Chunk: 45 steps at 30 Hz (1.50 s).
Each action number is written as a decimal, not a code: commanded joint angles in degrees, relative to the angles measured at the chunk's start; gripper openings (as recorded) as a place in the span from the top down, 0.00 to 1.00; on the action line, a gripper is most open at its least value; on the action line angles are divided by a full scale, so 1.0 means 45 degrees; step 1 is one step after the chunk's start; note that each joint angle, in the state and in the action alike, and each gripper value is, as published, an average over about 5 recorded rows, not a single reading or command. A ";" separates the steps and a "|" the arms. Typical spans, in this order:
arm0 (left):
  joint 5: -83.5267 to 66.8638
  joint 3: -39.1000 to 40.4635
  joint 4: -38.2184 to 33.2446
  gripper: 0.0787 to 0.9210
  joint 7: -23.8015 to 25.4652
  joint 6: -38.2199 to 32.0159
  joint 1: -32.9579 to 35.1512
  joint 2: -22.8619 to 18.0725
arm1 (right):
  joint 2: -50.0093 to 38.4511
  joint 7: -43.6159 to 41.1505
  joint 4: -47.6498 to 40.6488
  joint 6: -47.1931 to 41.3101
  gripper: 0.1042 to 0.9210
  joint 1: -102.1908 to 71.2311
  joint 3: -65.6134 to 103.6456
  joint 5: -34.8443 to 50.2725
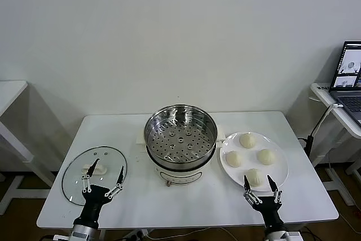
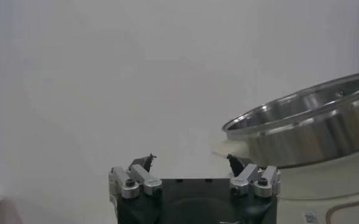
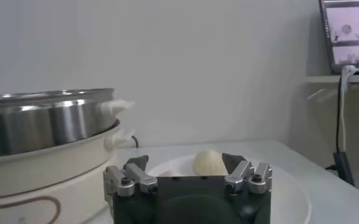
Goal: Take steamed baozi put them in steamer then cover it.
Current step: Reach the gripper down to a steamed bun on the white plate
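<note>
Worktop (image 1: 186,204): white, carrying round shiny steel steamer (image 1: 180,139).
Right gripper (image 1: 262,189): jaws open by smooth cream baozi (image 1: 255,177).
Left gripper (image 1: 102,182): jaws open.
Risk: hard squeeze dents bun.

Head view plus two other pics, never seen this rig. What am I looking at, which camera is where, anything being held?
It is a two-armed robot facing a white table. The wide picture comes from a camera on its head, looking down. The other two come from cameras on its wrists, each looking out past that arm's own fingers.

On the table: in the middle, the steamer, a steel pot with a hole-dotted tray, still empty. On the robot's right, a white plate with four steamed baozi. On its left, the cover, a glass lid lying flat.

The left gripper is at the near edge of the lid, open. The right gripper is at the near edge of the plate, by the nearest bun, also open. Nothing is held.

A laptop sits on a side desk at far right.
</note>
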 commanded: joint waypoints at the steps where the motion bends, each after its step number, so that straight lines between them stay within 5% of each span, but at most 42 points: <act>1: 0.0259 0.0111 -0.0076 0.12 -0.0035 -0.0168 0.0079 -0.0015 | -0.0782 0.1129 -0.0634 -0.2109 0.12 0.3100 0.0087 0.0473; 13: 0.0392 0.0143 -0.0051 0.12 -0.0070 -0.0226 0.0081 -0.0184 | -0.2710 -0.0441 -0.5854 -0.2806 0.12 1.0972 -0.3074 0.3397; 19: 0.0369 0.0036 -0.0085 0.12 -0.0082 -0.0268 0.0057 -0.0180 | -0.3984 -0.4959 -0.9265 -0.2422 0.12 1.4291 -0.6514 0.3925; 31: 0.0357 -0.0021 -0.0028 0.12 -0.0090 -0.0364 0.0081 -0.0277 | -0.4510 -1.6701 -1.3659 -0.2938 0.12 2.0351 -1.2069 -0.0459; 45: 0.0358 -0.0168 -0.0073 0.12 -0.0131 -0.0423 0.0216 -0.0431 | -0.2425 -1.9179 -1.4924 -0.2564 0.12 2.1832 -1.3843 -0.6419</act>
